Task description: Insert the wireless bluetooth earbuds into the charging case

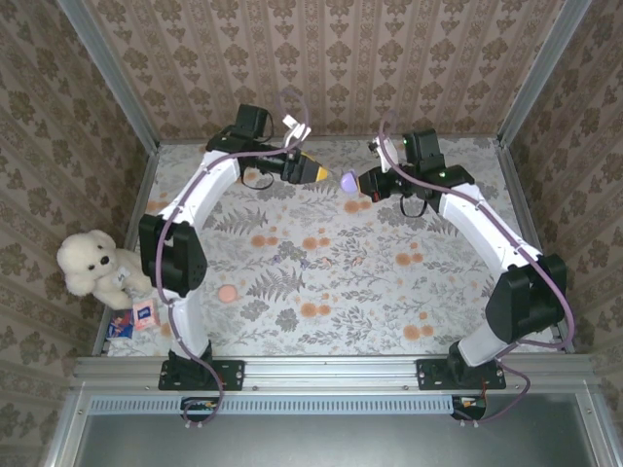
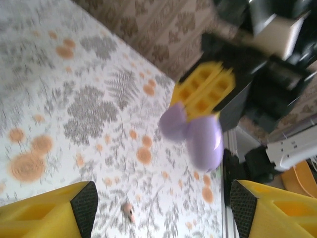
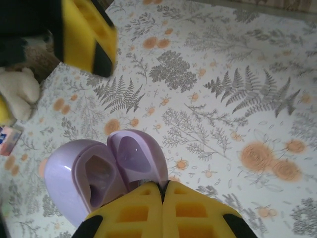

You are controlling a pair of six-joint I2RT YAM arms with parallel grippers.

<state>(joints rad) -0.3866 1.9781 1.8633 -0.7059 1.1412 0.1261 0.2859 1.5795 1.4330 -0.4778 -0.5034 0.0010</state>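
The lilac charging case (image 1: 348, 181) hangs open above the far middle of the table, its two hollow halves (image 3: 106, 173) facing the right wrist camera. My right gripper (image 1: 362, 182) is shut on it, the yellow fingers pressed together (image 3: 163, 188) on the edge of one half. My left gripper (image 1: 324, 174) faces the case from the left with its jaws wide open and nothing between them (image 2: 163, 208); the case (image 2: 198, 136) floats just beyond its fingertips, apart from them. A small pink earbud (image 2: 128, 210) lies on the floral tablecloth below the left gripper.
A white plush dog (image 1: 92, 263) and a small pink-and-blue card (image 1: 144, 313) sit at the left edge of the table. A pink round thing (image 1: 227, 293) lies left of centre. Patterned walls (image 1: 321, 68) close in the back and sides.
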